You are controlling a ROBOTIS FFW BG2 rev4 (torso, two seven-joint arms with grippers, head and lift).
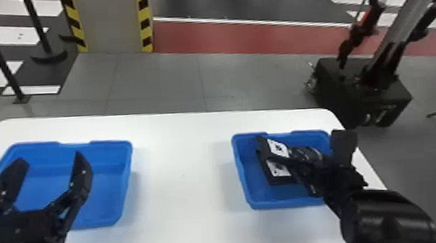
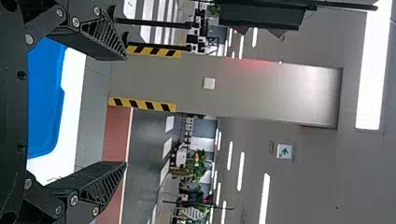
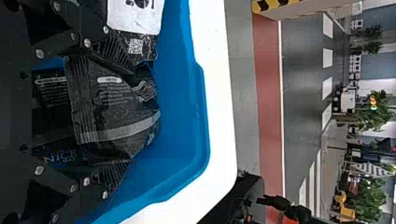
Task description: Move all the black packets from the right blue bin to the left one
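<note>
Right gripper point(image 1: 307, 145) straddling a packet point(image 3: 112, 109), fingers parted, presumably for pinching | right bin point(image 1: 283, 202) holding packets | left gripper point(image 1: 50, 157) hanging open

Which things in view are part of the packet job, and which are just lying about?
Job:
- black packets
- right blue bin, holding them
- left blue bin
- right gripper, at the packets
- left gripper, at the left bin
- white table

Not job:
- striped column
- black posts
- black-based machine on the floor
</note>
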